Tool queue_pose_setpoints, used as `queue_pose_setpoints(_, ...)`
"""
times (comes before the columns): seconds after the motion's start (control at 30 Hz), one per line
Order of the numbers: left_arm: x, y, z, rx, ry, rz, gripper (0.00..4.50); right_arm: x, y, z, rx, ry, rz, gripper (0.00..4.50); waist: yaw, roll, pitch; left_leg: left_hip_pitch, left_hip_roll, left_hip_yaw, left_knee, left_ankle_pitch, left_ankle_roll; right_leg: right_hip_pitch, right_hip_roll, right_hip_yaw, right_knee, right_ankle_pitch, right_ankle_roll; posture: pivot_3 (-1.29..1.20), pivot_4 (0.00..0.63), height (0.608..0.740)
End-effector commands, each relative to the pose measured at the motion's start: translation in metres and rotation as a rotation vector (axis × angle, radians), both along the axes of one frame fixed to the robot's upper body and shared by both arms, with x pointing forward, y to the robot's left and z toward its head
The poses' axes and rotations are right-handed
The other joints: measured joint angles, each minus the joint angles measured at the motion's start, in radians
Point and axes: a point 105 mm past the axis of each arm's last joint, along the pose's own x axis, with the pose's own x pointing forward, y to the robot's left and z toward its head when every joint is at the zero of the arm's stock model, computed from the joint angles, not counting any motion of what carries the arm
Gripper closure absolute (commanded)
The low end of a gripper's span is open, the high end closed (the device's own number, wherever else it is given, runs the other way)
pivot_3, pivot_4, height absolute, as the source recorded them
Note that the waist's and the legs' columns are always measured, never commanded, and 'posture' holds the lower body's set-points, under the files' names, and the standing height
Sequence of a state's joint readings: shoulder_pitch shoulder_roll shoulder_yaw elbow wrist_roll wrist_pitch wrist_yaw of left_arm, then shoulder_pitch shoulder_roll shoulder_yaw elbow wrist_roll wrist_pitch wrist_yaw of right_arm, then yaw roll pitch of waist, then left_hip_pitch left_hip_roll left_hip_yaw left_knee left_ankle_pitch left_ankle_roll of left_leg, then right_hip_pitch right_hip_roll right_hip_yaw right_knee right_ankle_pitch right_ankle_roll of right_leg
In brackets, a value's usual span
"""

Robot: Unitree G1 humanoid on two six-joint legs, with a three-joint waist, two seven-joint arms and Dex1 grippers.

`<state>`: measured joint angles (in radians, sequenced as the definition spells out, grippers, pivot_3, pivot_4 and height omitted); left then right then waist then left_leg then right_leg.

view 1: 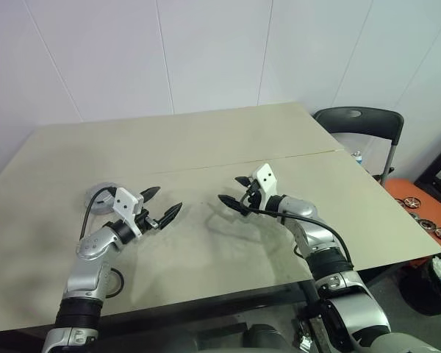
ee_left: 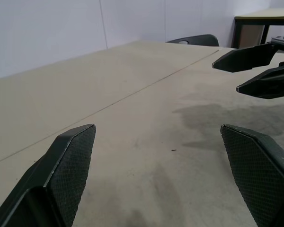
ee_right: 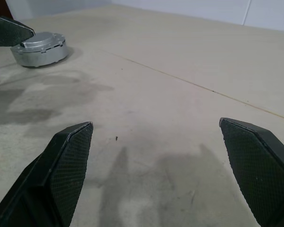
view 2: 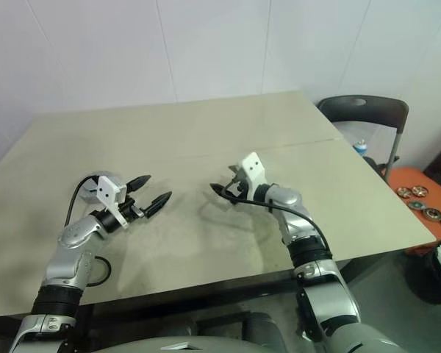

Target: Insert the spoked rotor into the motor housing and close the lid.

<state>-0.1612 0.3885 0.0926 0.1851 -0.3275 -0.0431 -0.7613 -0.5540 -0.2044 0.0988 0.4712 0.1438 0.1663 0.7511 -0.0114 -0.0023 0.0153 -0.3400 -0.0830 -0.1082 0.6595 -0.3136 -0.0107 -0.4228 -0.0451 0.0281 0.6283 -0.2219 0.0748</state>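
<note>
Nearby, the closed silver motor housing sits flat on the table; my left claw and right claw hover level, facing inward, both wide, holding nothing.

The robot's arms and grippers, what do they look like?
Both arms are silver-grey metal with black bands at the joints. Each wrist carries a white boxy block with small dark dots, and a black cable loops along each forearm. The left gripper and right gripper each have two black, pointed fingers with cross-hatched pads.

Head pair looking down over table, wrist views low, sharing tabletop
</note>
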Motion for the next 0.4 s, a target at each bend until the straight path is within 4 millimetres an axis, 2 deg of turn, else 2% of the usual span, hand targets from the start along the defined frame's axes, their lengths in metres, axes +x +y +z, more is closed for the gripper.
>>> queue_pose_setpoints(0.03, 0.0021, 0.0008, 0.0111, 0.005, -0.051, 0.002, 0.00, 0.0044, 0.0058, 0.0203, 0.008, -0.078, 0.018, 0.03, 0.000, 0.000, 0.000, 0.000, 0.000, 0.000, 0.000, 0.000, 0.000, 0.000, 0.000, 0.000, 0.000, 0.000, 0.000, 0.00, 0.000, 0.740)
queue_pose_setpoints(0.4, 0.0018, 0.0000, 0.0115, 0.010, -0.056, 0.003, 0.00, 0.0050, 0.0083, 0.0238, 0.013, -0.089, 0.033, 0.03, 0.000, 0.000, 0.000, 0.000, 0.000, 0.000, 0.000, 0.000, 0.000, 0.000, 0.000, 0.000, 0.000, 0.000, 0.000, 0.00, 0.000, 0.740)
